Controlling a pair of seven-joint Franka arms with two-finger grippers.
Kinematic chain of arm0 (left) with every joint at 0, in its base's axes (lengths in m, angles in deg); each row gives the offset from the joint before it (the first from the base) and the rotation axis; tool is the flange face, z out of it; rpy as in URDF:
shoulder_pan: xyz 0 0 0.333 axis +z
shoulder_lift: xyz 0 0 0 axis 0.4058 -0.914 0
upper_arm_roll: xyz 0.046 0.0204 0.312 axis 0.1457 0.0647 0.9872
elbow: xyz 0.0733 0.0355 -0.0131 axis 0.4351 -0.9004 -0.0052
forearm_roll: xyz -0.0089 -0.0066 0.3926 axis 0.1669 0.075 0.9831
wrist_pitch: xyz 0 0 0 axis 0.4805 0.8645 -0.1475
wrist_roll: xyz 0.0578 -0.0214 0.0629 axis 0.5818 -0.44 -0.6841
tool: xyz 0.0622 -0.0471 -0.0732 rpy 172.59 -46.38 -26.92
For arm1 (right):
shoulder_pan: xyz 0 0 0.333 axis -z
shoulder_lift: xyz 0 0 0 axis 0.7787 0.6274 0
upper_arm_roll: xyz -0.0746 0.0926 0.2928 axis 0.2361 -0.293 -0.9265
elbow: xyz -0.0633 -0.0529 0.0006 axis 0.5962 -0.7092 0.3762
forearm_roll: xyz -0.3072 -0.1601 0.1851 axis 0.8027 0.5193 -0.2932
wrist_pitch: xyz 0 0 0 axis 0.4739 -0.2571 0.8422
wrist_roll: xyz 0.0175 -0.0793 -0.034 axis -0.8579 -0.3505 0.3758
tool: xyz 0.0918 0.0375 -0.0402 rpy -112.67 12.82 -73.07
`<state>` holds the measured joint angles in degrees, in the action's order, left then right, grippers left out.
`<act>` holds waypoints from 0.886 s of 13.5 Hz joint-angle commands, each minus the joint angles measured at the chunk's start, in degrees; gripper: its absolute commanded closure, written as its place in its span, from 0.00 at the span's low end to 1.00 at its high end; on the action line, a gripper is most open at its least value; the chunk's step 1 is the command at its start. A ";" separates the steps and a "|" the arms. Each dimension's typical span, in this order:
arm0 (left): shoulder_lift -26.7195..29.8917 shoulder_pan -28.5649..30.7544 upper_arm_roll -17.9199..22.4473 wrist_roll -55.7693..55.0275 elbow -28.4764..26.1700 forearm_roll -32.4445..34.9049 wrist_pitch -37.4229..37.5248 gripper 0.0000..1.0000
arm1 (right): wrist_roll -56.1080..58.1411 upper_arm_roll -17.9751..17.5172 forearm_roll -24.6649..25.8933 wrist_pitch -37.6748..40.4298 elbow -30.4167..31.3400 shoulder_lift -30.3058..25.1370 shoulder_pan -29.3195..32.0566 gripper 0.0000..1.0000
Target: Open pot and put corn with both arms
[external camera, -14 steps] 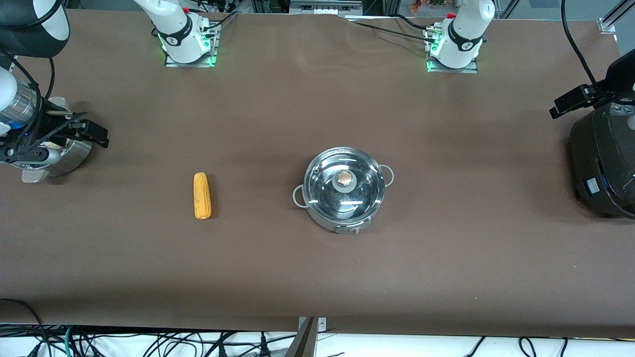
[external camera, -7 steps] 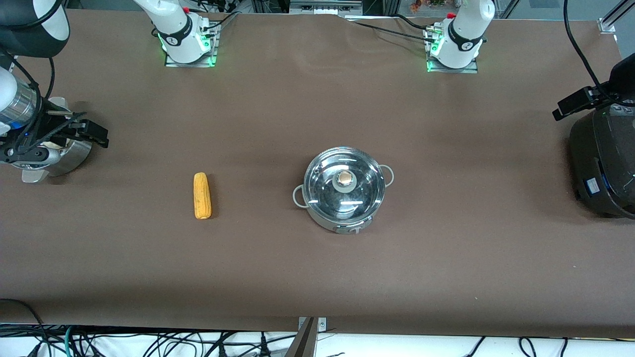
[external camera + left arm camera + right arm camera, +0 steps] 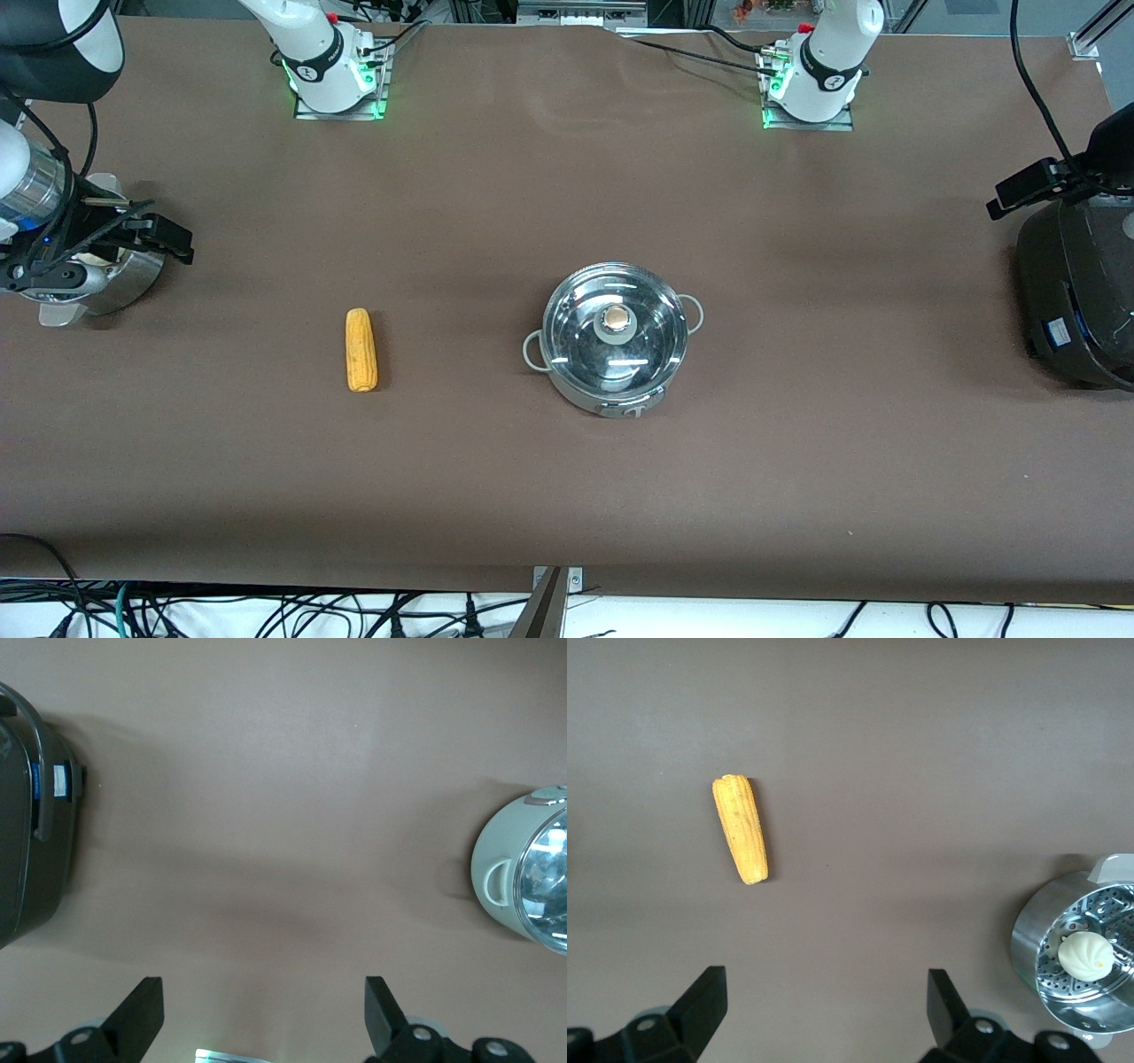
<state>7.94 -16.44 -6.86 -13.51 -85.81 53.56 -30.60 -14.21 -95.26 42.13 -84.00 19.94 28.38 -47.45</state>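
Note:
The steel pot stands mid-table with its glass lid on, the tan knob on top. Its edge also shows in the left wrist view. The corn lies on the table, beside the pot toward the right arm's end, and shows in the right wrist view. My right gripper is open and empty, up over the steamer basket at its end of the table. My left gripper is open and empty, up by the rice cooker at its end.
A perforated steamer basket with a white bun stands at the right arm's end. A big black rice cooker stands at the left arm's end. Brown table cloth lies between the corn and the pot.
My left arm's hand has barely moved, by the rice cooker. The right arm, pot and corn have not moved.

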 commanded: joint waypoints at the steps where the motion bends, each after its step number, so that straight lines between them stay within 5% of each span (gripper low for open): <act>1: 0.61 0.84 -0.64 3.66 -0.62 -0.59 0.42 0.00 | 0.59 -0.04 0.32 0.41 -1.33 0.40 0.61 0.00; 12: -0.09 0.85 -0.46 2.87 0.35 -0.59 1.21 0.00 | 0.68 -0.39 0.14 -0.64 -2.03 2.51 -1.58 0.00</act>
<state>7.94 -16.32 -6.92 -11.82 -85.88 53.56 -29.98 -14.16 -95.54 42.13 -84.75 19.24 29.05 -48.15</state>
